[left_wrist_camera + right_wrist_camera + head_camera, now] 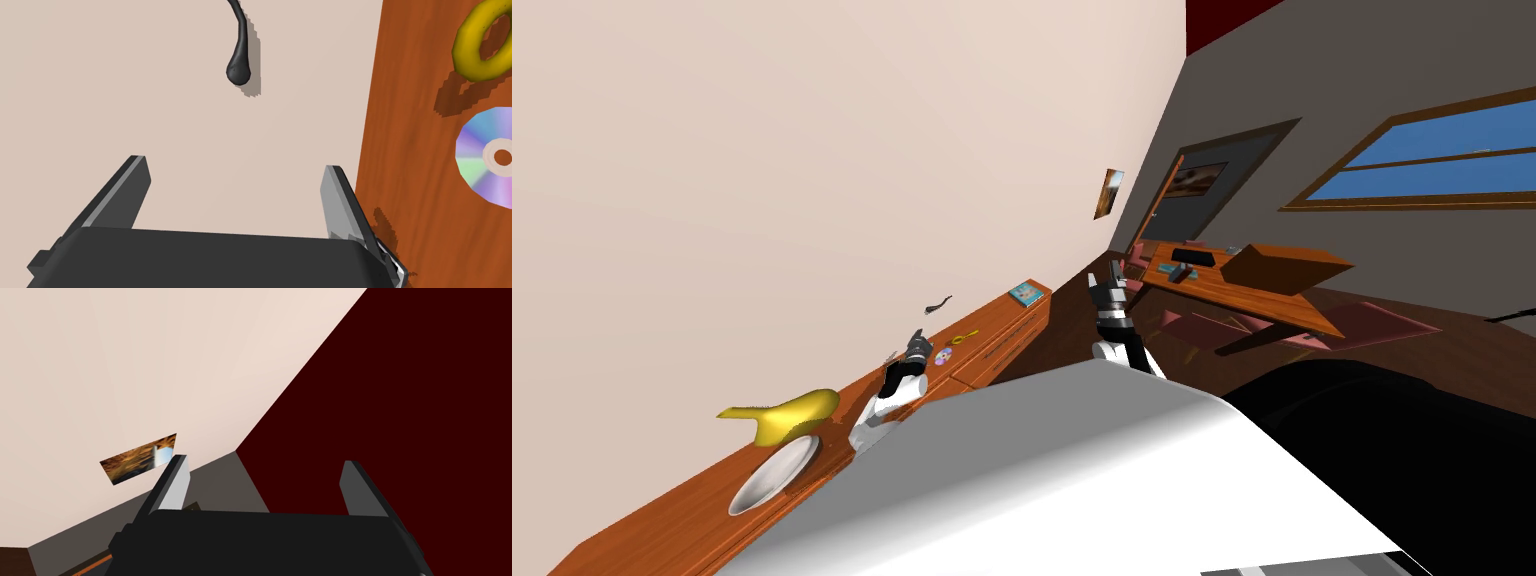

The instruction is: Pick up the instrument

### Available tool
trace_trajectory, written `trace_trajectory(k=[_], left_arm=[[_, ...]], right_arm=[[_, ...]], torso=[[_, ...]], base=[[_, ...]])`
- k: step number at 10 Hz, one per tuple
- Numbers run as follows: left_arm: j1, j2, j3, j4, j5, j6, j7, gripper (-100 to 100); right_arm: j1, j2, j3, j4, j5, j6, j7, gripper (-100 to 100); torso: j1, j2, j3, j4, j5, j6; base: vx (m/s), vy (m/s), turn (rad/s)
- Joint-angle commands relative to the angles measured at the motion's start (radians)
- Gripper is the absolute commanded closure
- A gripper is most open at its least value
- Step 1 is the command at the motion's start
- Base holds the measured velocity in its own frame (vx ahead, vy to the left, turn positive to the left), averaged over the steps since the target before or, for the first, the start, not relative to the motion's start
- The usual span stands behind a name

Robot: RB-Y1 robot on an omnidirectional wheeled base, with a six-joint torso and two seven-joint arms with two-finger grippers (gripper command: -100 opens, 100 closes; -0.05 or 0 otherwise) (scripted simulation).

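A yellow curved thing [787, 415] with a long neck, which I take for the instrument, lies on the wooden sideboard [662, 515] against the pale wall, just behind a white bowl [774, 474]. My left gripper [917, 342] hovers over the sideboard further along, well apart from the yellow thing. In the left wrist view the left gripper [235, 165] is open and points at the wall, with nothing between its fingers. My right gripper [1115, 268] is raised off to the side, away from the sideboard, and in its own view the right gripper [265, 460] is open and empty.
A shiny disc [487, 157] and a yellow ring [482, 42] lie on the sideboard top beside my left hand. A black curved piece [239, 55] hangs on the wall. A small grey item [395, 265] lies by one left finger. A blue book [1027, 293] sits further along.
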Motion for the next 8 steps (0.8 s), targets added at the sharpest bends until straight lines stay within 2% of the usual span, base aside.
trace_trajectory(k=[1, 3, 4, 5, 6, 7, 8], left_arm=[[-0.033, 0.007, 0.015, 0.05, 0.008, 0.044, 0.004, -100], [-0.033, 0.007, 0.015, 0.086, 0.008, 0.044, 0.004, -100], [-0.057, 0.017, 0.027, 0.125, 0.017, 0.083, 0.011, -100], [-0.057, 0.017, 0.027, 0.146, 0.017, 0.083, 0.011, -100], [-0.081, 0.026, 0.039, 0.188, 0.026, 0.122, 0.018, -100], [-0.081, 0.026, 0.039, 0.206, 0.026, 0.122, 0.018, -100], [-0.104, 0.035, 0.049, 0.257, 0.034, 0.156, 0.025, -100]], right_arm=[[0.0, 0.0, 0.0, 0.0, 0.0, 0.0, 0.0, 0], [0.0, 0.0, 0.0, 0.0, 0.0, 0.0, 0.0, 0], [0.0, 0.0, 0.0, 0.0, 0.0, 0.0, 0.0, 0], [0.0, 0.0, 0.0, 0.0, 0.0, 0.0, 0.0, 0], [0.0, 0.0, 0.0, 0.0, 0.0, 0.0, 0.0, 0], [0.0, 0.0, 0.0, 0.0, 0.0, 0.0, 0.0, 0], [0.0, 0.0, 0.0, 0.0, 0.0, 0.0, 0.0, 0]], torso=[[0.0, 0.0, 0.0, 0.0, 0.0, 0.0], [0.0, -0.001, 0.0, 0.0, 0.0, 0.0], [0.0, 0.0, 0.0, 0.0, 0.0, 0.0], [0.0, 0.0, 0.0, 0.0, 0.0, 0.0], [0.0, -0.001, 0.0, 0.0, 0.0, 0.0], [0.0, -0.001, -0.001, 0.0, 0.0, 0.001], [0.0, -0.001, -0.001, 0.0, 0.0, 0.0]], base=[[0.008, -0.014, -0.119], [0.007, -0.005, -0.024], [0.009, -0.009, -0.106], [0.011, -0.004, -0.086], [0.02, -0.006, -0.158], [0.022, -0.001, -0.058], [0.031, -0.002, -0.13]])
